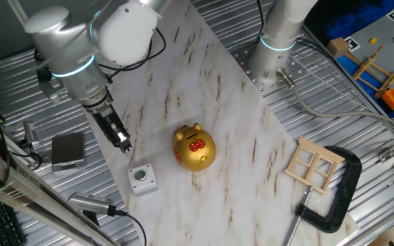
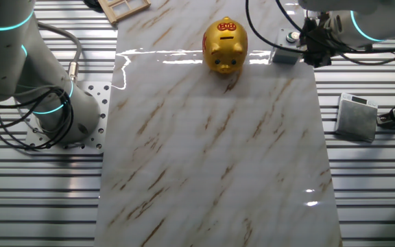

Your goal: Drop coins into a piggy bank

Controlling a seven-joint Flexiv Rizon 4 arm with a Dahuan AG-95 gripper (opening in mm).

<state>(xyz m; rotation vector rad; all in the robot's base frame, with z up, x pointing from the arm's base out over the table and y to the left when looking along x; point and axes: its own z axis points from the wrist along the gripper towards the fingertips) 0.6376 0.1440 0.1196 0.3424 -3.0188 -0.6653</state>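
Observation:
The piggy bank [image 1: 194, 147] is a shiny gold pig with red markings, standing upright near the middle of the marble board [image 1: 238, 137]. In the other fixed view the piggy bank [image 2: 225, 44] stands at the board's far edge. My gripper [image 1: 123, 141] points down over the board's left edge, well left of the pig and apart from it. Its fingers look closed together. A pale speck shows at the tips, but I cannot tell if it is a coin. In the other fixed view my gripper [image 2: 314, 46] shows at the top right. No loose coins show.
A small grey box with a green button [image 1: 141, 179] sits just below my gripper, also in the other fixed view [image 2: 286, 55]. A grey block [image 1: 68, 150] lies off the board. A wooden window frame [image 1: 313, 164] and a black clamp [image 1: 340, 195] lie at the right. A second arm's base [image 1: 279, 41] stands behind.

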